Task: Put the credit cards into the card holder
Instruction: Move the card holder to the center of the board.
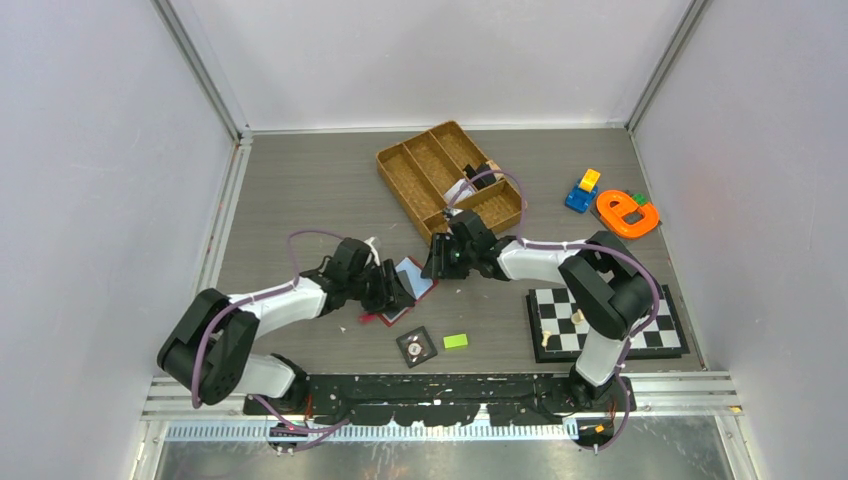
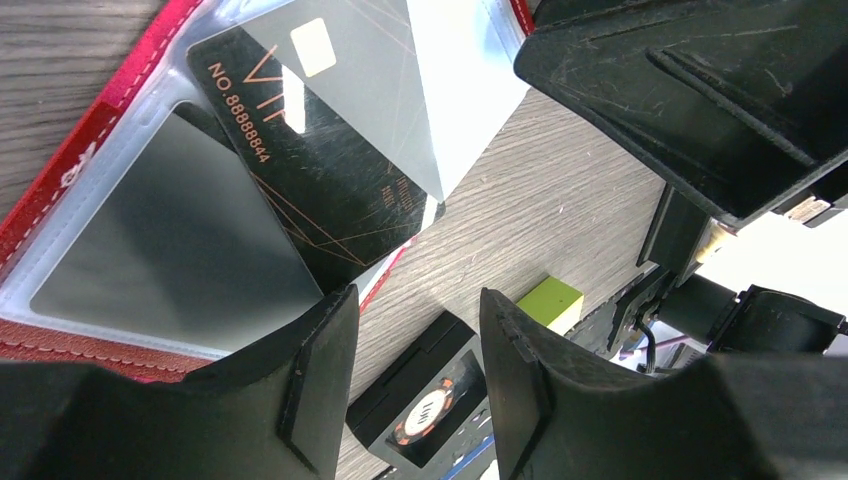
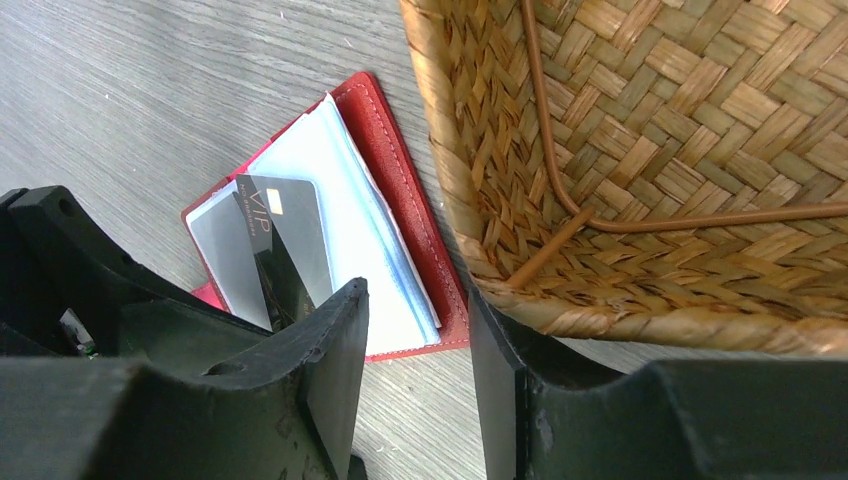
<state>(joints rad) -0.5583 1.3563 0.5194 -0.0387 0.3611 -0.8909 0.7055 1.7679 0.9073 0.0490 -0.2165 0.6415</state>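
Observation:
The card holder (image 1: 414,285) lies open on the table, red outside with clear and blue-grey pockets (image 2: 150,240). A black credit card (image 2: 320,170) marked VIP, with a gold chip, sits slanted partway in a pocket; it also shows in the right wrist view as the black card (image 3: 285,245) on the red holder (image 3: 395,170). My left gripper (image 1: 390,290) (image 2: 418,385) is open at the holder's near-left edge, one finger (image 2: 300,390) over its rim, nothing between the jaws. My right gripper (image 1: 437,265) (image 3: 415,385) is open just right of the holder, holding nothing.
The woven brown divided tray (image 1: 440,175) (image 3: 650,150) stands close behind the right gripper, with a black object and something pale in it. A black tile with a round dial (image 1: 416,347) (image 2: 425,405) and a green block (image 1: 456,341) (image 2: 550,300) lie near the front. A chessboard (image 1: 640,325) and orange and blue toys (image 1: 627,213) are at the right.

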